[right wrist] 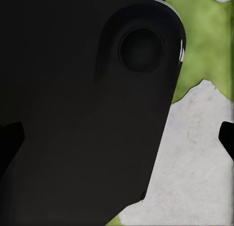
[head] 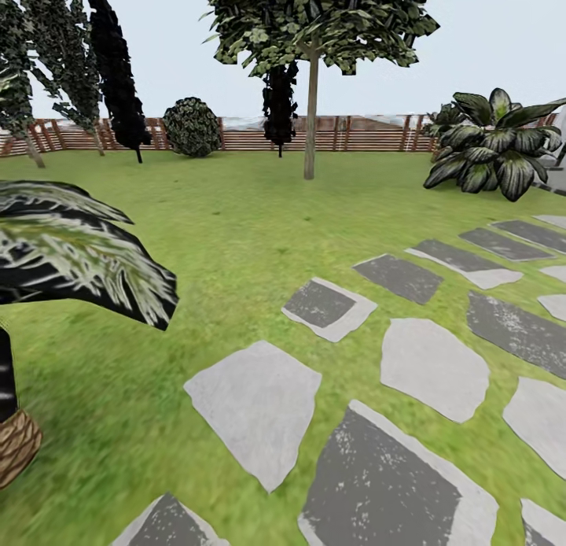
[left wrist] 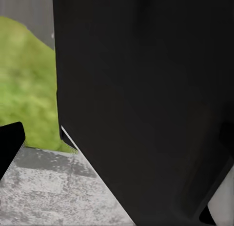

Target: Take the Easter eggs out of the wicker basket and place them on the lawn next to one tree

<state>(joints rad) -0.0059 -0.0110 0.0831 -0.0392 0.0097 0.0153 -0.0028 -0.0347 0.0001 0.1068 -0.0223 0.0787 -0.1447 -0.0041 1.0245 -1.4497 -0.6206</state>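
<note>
Apparently under way: robot crossing lawn (head: 236, 231), eggs unseen.
Tree (head: 311, 97): far lawn edge.
Fingers: cannot tell, both wrists obscured.
Left: everything.

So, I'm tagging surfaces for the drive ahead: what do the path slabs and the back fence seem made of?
The path slabs look like flat matte stone: irregular cut outlines, speckled pale and dark grey faces. The fence looks like brown wood: horizontal slats between posts, no shine. Being renders, both are best guesses.
</note>
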